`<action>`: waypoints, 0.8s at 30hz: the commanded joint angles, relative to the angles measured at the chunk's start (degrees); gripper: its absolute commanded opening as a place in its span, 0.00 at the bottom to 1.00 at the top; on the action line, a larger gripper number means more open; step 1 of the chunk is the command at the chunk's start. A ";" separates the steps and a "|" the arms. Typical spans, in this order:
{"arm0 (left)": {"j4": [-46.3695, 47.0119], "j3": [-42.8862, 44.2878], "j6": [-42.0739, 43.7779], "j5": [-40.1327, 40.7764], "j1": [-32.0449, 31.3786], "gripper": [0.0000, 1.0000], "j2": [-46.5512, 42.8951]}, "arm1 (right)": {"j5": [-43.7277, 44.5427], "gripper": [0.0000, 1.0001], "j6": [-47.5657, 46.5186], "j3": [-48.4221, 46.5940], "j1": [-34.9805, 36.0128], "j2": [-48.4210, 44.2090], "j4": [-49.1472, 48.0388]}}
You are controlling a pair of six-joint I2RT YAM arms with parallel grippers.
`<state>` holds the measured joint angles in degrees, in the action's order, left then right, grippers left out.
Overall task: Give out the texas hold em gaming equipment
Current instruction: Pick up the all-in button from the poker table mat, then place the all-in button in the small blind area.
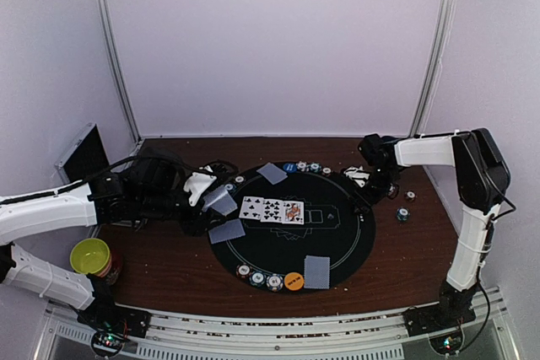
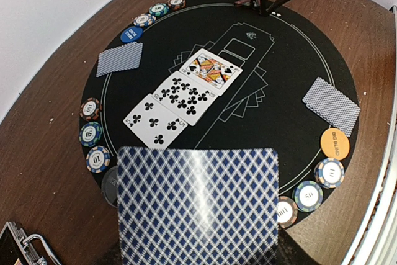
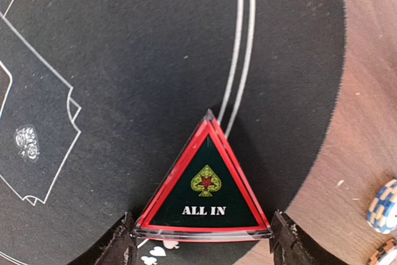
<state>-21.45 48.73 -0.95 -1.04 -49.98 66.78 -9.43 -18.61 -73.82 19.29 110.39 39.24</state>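
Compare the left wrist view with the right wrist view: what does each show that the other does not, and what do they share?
Only the left wrist view: three face-up cards in a row, the orange button, the blue button, and a blue-backed card filling the near edge. Only the right wrist view: the ALL IN lettering on the red triangle marker. Both: the black mat, the wooden table and striped chips.

Three face-up cards [image 1: 272, 210] lie on the round mat [image 1: 337, 246].
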 commanded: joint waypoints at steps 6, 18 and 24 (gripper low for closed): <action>2.25 0.51 0.16 0.43 -0.23 0.59 -0.55 | 3.50 0.55 5.56 -9.74 3.04 -0.41 2.56; 2.23 0.42 0.20 0.59 -0.21 0.59 -0.57 | 5.30 0.55 12.20 -29.38 10.22 14.25 4.70; 2.20 0.40 0.19 0.62 -0.21 0.59 -0.60 | 5.13 0.55 14.13 -37.44 13.45 19.86 5.72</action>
<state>-21.45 48.73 -0.95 -0.82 -49.98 66.78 -5.21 -6.90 -107.04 30.96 129.25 43.81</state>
